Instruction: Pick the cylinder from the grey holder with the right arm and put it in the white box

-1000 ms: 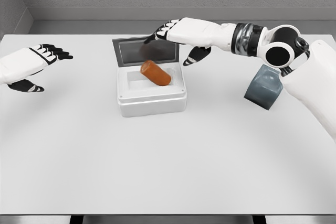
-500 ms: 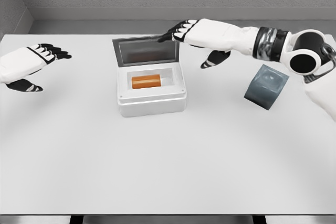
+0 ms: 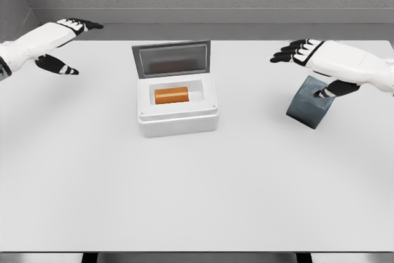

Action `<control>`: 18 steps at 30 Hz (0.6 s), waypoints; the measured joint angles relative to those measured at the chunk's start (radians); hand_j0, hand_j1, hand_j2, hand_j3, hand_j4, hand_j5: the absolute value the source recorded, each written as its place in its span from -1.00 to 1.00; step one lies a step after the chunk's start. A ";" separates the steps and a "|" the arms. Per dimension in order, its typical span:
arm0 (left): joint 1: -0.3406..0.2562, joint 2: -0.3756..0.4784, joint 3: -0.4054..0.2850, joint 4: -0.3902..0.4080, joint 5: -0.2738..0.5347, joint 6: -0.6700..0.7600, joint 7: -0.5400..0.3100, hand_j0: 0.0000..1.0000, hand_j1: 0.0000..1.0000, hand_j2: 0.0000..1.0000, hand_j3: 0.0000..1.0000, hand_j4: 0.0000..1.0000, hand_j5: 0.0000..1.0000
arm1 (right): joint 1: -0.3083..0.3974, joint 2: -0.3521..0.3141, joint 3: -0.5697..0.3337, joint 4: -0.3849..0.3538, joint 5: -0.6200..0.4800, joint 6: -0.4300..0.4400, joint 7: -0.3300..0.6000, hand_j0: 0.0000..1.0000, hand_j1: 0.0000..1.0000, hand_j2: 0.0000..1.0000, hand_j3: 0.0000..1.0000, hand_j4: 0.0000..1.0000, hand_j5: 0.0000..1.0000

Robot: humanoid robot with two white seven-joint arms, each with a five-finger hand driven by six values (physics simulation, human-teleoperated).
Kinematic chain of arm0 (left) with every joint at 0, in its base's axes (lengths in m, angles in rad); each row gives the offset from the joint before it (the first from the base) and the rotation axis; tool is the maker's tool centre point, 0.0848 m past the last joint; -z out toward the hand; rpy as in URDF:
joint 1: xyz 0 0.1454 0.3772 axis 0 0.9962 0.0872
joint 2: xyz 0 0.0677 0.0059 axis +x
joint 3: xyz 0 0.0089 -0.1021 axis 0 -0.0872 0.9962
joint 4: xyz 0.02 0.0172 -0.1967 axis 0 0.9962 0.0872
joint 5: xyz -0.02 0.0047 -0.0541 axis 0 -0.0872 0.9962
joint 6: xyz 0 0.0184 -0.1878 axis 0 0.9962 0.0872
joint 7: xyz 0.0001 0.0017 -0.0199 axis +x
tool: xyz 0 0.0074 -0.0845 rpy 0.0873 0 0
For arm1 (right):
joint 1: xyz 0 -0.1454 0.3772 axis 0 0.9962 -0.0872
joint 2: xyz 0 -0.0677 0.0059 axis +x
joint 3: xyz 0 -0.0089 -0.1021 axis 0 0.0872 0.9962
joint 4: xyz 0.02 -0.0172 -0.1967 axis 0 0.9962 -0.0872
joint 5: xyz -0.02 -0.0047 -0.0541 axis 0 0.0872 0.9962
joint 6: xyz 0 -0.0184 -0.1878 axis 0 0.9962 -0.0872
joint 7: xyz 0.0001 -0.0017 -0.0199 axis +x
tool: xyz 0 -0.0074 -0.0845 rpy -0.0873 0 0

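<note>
Right hand: the right hand (image 3: 332, 63) hovers above the table (image 3: 197, 189) at the right side, palm down, fingers spread and extended toward the left, thumb hanging below; it grips nothing.
Grey holder: the grey holder (image 3: 308, 108) sits tilted directly under the right hand, with the thumb tip in front of its upper edge; whether thumb and holder touch cannot be told.
Cylinder: the orange cylinder (image 3: 172, 95) lies on its side inside the white box, well to the left of the right hand and slightly nearer the camera than its fingertips.
White box: the white box (image 3: 178, 120) stands left of the right hand, about midway between the two hands; its lid (image 3: 172, 59) is raised upright at the far edge.
Left hand: the left hand (image 3: 58, 38) is held above the far left corner of the table, fingers stretched out flat toward the right, holding nothing, well apart from the box.
</note>
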 measured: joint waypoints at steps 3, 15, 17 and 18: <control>-0.029 -0.067 -0.017 0.058 -0.041 0.000 -0.004 1.00 1.00 1.00 1.00 1.00 1.00 | 0.005 -0.008 -0.023 0.002 -0.007 -0.003 0.000 1.00 1.00 1.00 1.00 1.00 1.00; -0.092 -0.164 -0.054 0.156 -0.135 -0.001 -0.007 1.00 1.00 1.00 1.00 1.00 1.00 | 0.003 -0.010 -0.035 -0.001 -0.012 -0.004 0.000 1.00 1.00 1.00 1.00 1.00 1.00; -0.094 -0.173 -0.066 0.158 -0.138 -0.001 -0.007 1.00 1.00 1.00 1.00 1.00 1.00 | 0.003 -0.010 -0.035 -0.003 -0.012 -0.004 0.000 1.00 1.00 1.00 1.00 1.00 1.00; -0.092 -0.175 -0.070 0.159 -0.139 -0.001 -0.007 1.00 1.00 1.00 1.00 1.00 1.00 | 0.003 -0.010 -0.035 -0.003 -0.012 -0.004 0.000 1.00 1.00 1.00 1.00 1.00 1.00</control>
